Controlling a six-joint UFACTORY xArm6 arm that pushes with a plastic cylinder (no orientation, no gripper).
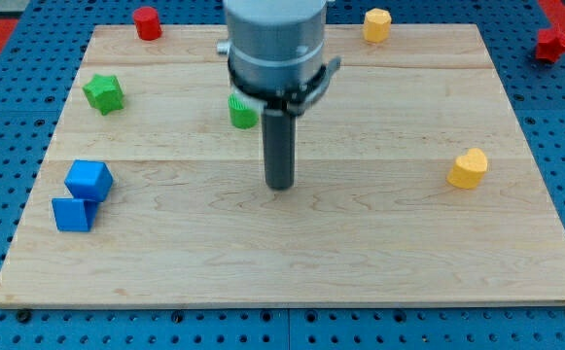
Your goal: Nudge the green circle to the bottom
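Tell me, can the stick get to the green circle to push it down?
Probably yes. My tip sits just below and right of the green circle, with nothing between them. It would first have to go around to the circle's top side.

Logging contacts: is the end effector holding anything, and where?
Nothing is held. My tip rests on bare board, apart from the green circle, which sits toward the view's top-left of it.

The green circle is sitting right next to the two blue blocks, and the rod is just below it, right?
Not quite. The camera view shows the green circle near the board's top middle, far from the two blue blocks at the view's left. My tip is indeed just below it, slightly right.
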